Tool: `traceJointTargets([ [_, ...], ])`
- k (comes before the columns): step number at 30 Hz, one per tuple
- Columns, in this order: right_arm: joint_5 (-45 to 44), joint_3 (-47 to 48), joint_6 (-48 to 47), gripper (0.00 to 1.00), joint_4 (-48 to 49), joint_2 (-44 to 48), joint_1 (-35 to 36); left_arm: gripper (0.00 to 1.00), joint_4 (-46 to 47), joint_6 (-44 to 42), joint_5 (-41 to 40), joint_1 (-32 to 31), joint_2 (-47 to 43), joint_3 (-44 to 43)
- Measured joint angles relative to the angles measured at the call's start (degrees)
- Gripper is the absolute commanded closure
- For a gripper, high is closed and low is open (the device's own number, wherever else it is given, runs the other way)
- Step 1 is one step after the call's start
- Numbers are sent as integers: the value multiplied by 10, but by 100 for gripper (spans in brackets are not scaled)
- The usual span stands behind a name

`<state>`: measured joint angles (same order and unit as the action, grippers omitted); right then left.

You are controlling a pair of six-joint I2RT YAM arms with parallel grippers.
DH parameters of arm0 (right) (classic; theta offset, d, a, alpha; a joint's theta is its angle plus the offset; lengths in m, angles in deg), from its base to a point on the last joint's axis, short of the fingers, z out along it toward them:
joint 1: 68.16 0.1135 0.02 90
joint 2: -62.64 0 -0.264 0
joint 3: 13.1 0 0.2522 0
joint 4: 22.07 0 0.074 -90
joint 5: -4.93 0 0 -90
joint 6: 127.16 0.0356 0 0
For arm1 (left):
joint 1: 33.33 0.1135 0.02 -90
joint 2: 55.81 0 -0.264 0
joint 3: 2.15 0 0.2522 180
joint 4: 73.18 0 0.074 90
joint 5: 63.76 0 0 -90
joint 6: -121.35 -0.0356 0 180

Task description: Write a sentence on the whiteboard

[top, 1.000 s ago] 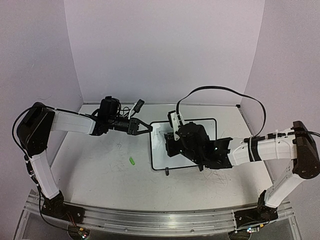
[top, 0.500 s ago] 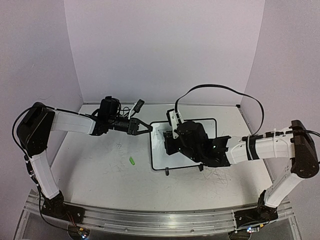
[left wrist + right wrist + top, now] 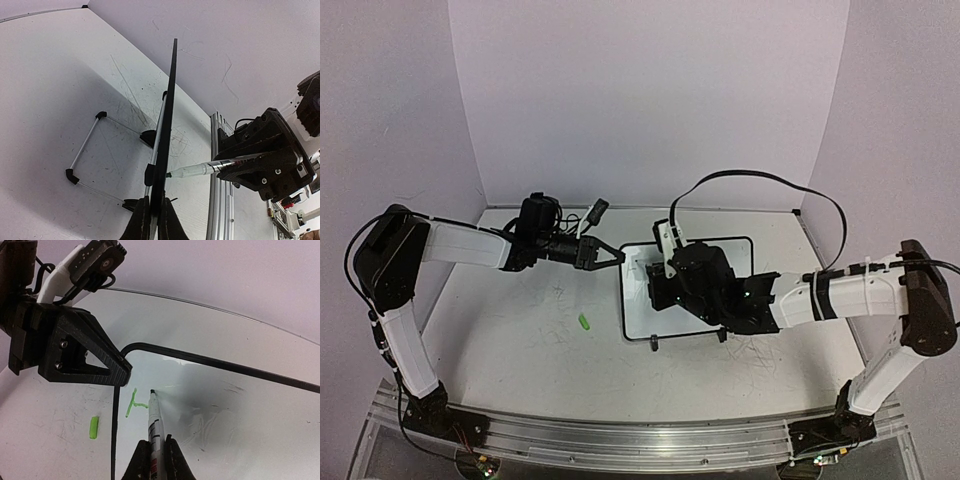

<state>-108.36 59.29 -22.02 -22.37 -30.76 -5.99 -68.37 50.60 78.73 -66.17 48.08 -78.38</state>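
Note:
The whiteboard [image 3: 736, 258] stands tilted on its feet at the table's middle. My left gripper [image 3: 617, 256] is shut on its left edge; in the left wrist view the board [image 3: 171, 100] is edge-on between the jaws of that gripper [image 3: 154, 204]. My right gripper [image 3: 662, 284] hovers over the board, shut on a white marker [image 3: 155, 420]. The marker's tip touches the board [image 3: 240, 405] near its top left corner. Of the sentence [image 3: 133, 403], only two short green strokes show, one upright and one crossbar. The marker [image 3: 197, 171] also shows in the left wrist view.
A small green marker cap [image 3: 585, 322] lies on the table left of the board, also in the right wrist view [image 3: 93, 427]. The board's black feet [image 3: 653, 343] rest at its near edge. Walls close the back and sides. An aluminium rail [image 3: 620, 440] runs along the front.
My right gripper with the marker has shifted slightly left and away over the board. The left gripper and the board have not moved.

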Motion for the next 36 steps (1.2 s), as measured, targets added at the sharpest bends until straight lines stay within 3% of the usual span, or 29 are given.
traceJointTargets([
  [36,7,-14,34,100,-13,0,10,100,0,0,-1,0,0,0],
])
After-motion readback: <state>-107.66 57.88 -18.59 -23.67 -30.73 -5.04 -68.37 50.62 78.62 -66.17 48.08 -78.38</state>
